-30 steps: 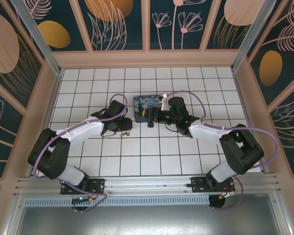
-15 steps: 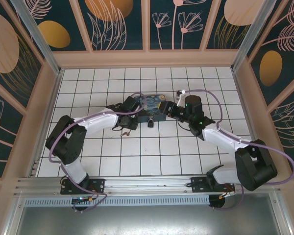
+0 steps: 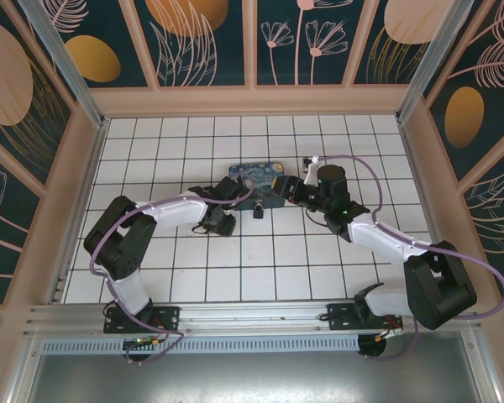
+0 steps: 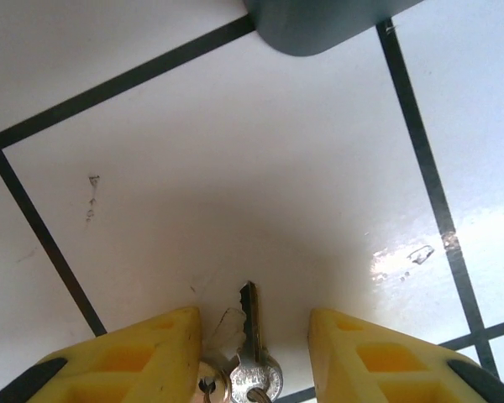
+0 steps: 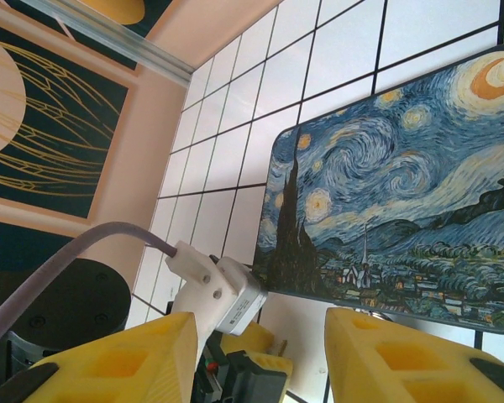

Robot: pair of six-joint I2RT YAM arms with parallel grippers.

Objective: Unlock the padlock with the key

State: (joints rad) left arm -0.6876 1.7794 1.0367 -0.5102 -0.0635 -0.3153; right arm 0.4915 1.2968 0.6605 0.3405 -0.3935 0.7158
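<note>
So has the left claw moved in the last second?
Yes. The left gripper has shifted right, closer to the left end of the painted box.

Bright even light, soft shadows, slight glare

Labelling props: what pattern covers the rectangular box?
The box bears a swirling blue starry-night painting, clearest from the right wrist.

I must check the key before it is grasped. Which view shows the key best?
The left wrist view: the key lies sharp on the tile between the yellow fingers. In the top view it is too small to make out near the left gripper. The right wrist view faces the box.
</note>
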